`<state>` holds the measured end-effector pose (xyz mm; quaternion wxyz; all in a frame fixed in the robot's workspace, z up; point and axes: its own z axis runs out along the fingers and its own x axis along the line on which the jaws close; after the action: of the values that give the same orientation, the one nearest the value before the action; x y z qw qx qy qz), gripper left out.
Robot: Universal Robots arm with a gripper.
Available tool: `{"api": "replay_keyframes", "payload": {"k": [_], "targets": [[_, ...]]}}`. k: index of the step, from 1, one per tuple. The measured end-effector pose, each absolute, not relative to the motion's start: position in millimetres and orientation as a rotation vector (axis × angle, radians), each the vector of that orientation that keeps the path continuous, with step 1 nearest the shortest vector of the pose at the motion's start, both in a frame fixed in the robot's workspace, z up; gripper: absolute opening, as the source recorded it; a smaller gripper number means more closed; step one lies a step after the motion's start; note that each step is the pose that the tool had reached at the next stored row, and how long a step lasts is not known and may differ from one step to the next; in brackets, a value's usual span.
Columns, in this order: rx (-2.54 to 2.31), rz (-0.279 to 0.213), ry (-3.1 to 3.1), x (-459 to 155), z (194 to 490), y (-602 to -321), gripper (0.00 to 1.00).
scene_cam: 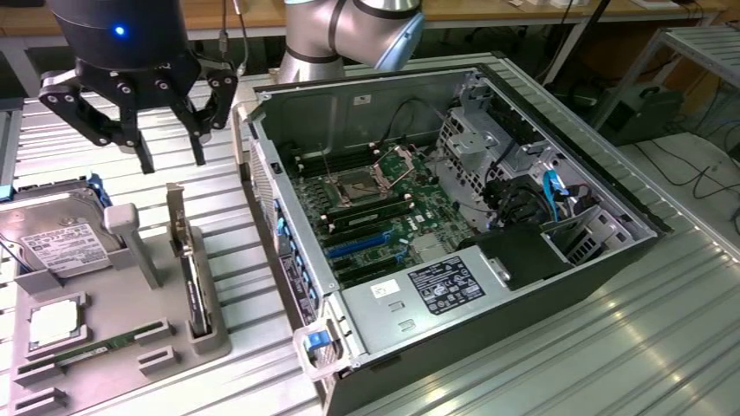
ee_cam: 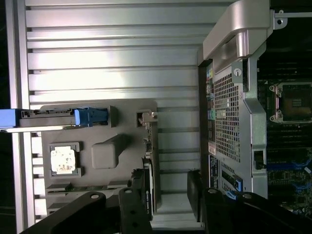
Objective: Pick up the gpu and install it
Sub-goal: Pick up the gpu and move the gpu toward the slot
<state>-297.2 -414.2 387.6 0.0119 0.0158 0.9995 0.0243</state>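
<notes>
The gpu (scene_cam: 191,269) stands on its edge in a slot of the grey holder tray (scene_cam: 162,303), at the exterior view's left, with its silver bracket (scene_cam: 176,212) pointing up. My gripper (scene_cam: 172,156) hangs in the air above it, open, with nothing between its fingers. In the wrist view the gpu (ee_cam: 149,146) appears as a thin edge running down toward the gripper (ee_cam: 167,195). One black finger (ee_cam: 139,192) lies beside the card and the other finger (ee_cam: 196,192) is well to the side of it.
The open computer case (scene_cam: 601,186) lies at the exterior view's right, with the motherboard and its blue slots (scene_cam: 353,250) exposed. On the tray sit a hard drive (scene_cam: 58,243), a CPU (scene_cam: 52,322) and a RAM stick (scene_cam: 104,347). The slatted metal table (scene_cam: 601,347) surrounds them.
</notes>
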Motion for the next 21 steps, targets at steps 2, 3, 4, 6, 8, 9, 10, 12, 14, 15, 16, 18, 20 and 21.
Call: {"api": "replay_keyframes", "payload": {"k": [2,3,4,6,8,9,10,12,14,15,16,18,20,21], "targets": [[0.039,0.076,3.117,-297,388,-415,0.6],[0.029,0.076,3.117,-297,388,-415,0.6],[0.022,0.076,3.117,-297,388,-416,0.6],[0.006,0.076,3.117,-298,388,-418,0.6],[-0.022,0.077,3.118,-299,387,-419,0.6],[-0.032,0.077,3.118,-299,387,-420,0.6],[-0.043,0.077,3.118,-300,387,-421,0.6],[-0.064,0.077,3.118,-301,387,-423,0.6],[-0.071,0.079,3.118,-301,387,-427,0.6],[-0.071,0.08,3.118,-301,387,-430,0.6],[-0.071,0.08,3.118,-301,386,-432,0.6],[-0.072,0.08,3.118,-301,386,-435,0.6],[-0.073,0.08,3.118,-302,386,-440,0.6],[-0.073,0.08,3.118,-301,386,-442,0.6]]}}
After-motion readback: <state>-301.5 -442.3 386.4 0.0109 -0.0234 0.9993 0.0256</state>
